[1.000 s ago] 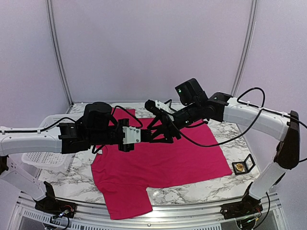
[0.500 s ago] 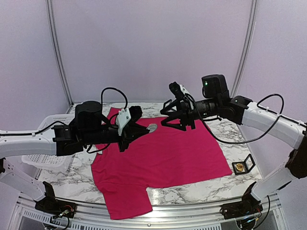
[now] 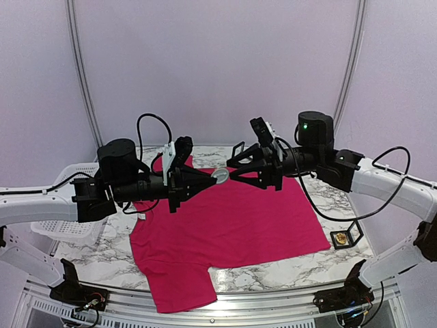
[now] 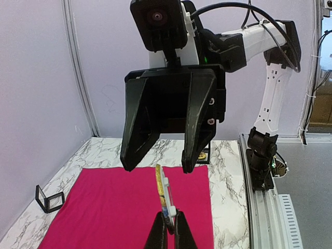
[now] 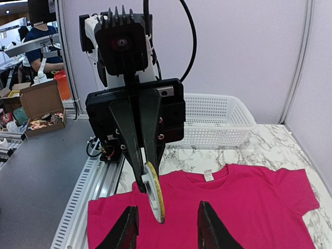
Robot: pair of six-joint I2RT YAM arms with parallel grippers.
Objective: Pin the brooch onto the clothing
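Magenta-pink cloth T-shirt: soft, matt, lightly creased. Round gold-rimmed brooch: glossy, metallic edge. White lattice plastic basket: smooth. Marble-patterned tabletop: polished sheen.

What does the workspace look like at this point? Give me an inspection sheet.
Surface: marble table, with the shirt spread over the middle.
Job's things: pink shirt spread out; round brooch held in the air above it, not yet pinned.
Clutter: white basket at the left edge; small black stand with a gold piece, near right.
Grippers: left gripper shut on the brooch; right gripper open, one finger either side of the brooch.
Cables: black cables loop off both arms.
Surroundings: pale walls; a person and a box beyond the booth.
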